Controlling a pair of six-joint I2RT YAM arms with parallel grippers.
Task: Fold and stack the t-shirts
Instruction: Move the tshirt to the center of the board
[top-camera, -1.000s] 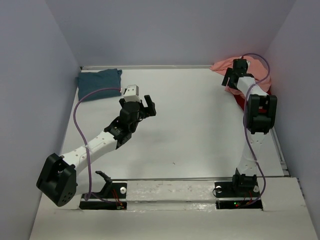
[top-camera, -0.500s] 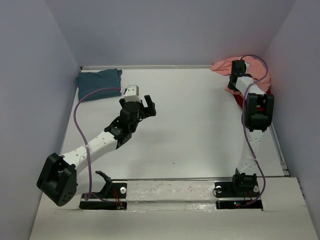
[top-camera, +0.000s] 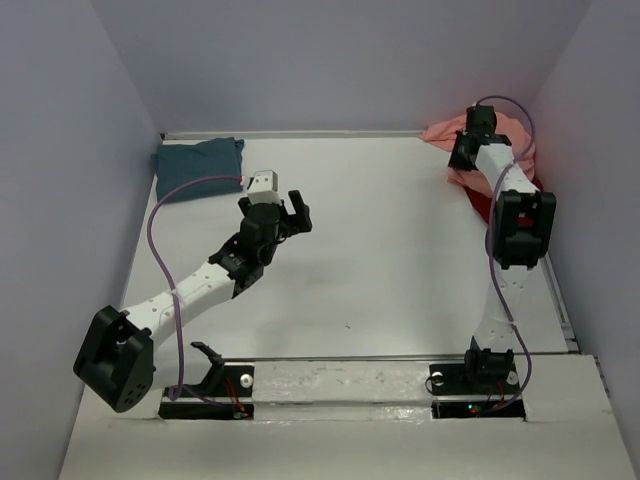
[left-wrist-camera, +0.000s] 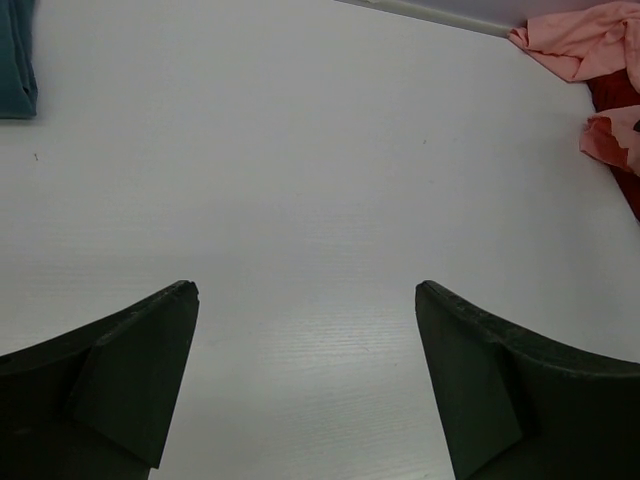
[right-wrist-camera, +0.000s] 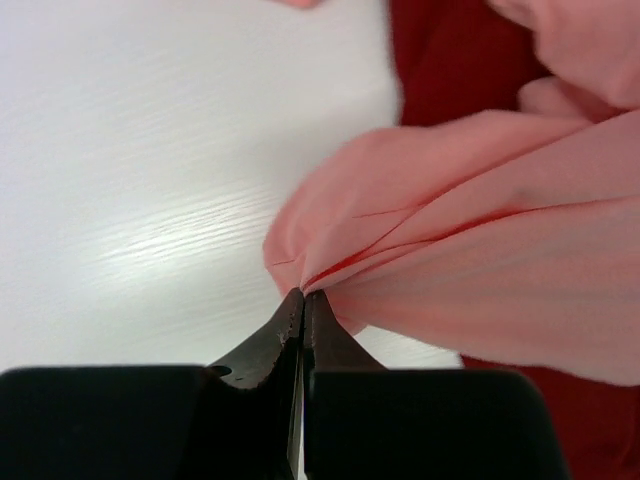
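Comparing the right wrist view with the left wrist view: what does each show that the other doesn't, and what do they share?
Only the right wrist view shows the right gripper, its jaws shut on a bunched fold of the pink shirt. Only the left wrist view shows the left gripper, jaws wide open over the bare table and holding nothing, and an edge of the teal shirt at the far left. Both show the pink shirt together with the dark red shirt, and the white table.

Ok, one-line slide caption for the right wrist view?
Right gripper shut on a pinched fold of the salmon-pink t-shirt, dark red t-shirt showing behind it, white table to the left.
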